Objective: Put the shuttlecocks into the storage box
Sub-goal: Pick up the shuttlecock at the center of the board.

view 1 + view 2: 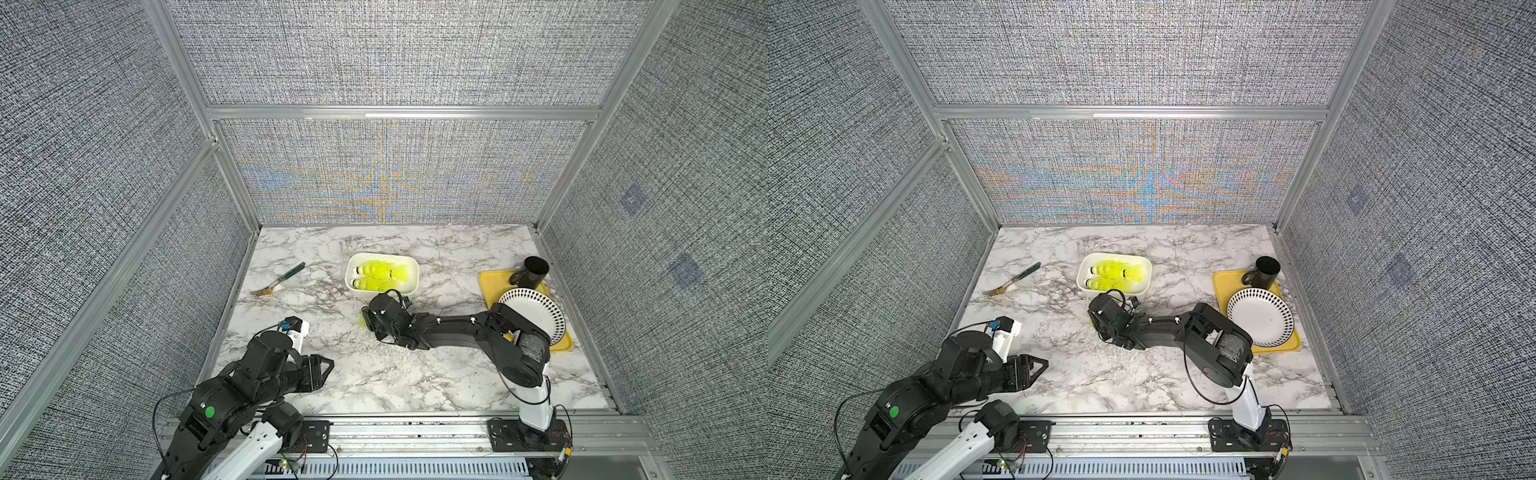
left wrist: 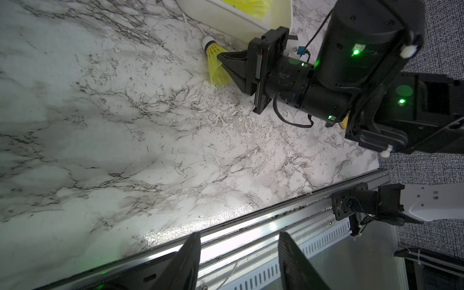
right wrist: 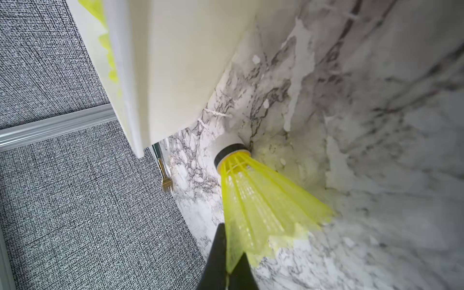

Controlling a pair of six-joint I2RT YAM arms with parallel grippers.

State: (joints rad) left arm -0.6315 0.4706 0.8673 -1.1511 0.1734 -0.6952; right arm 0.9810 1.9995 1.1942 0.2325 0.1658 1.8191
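In both top views a white marble-patterned table (image 1: 374, 374) fills the floor of a booth with grey woven walls (image 1: 374, 54) held in a metal frame (image 1: 399, 113). Near the back of the table, at its middle, stands the white box (image 1: 374, 292) with several shuttlecocks (image 1: 380, 274) lying inside. A fork (image 1: 278, 282) lies well to its left. At the right edge a yellow tray (image 1: 490, 282) carries a black cup (image 1: 532, 272) and a dotted plate (image 1: 536, 311). The right gripper (image 1: 368, 322) is low just in front of the box. The left gripper (image 1: 326, 370) hangs over the near left of the table. In the left wrist view its fingers (image 2: 190, 261) stand partly apart with nothing between them, above the table's front rail (image 2: 276, 208). In the right wrist view a loose shuttlecock (image 3: 263, 200) lies on the marble just beside the box wall, and the right gripper's jaws are pinched shut on the edge of its skirt.
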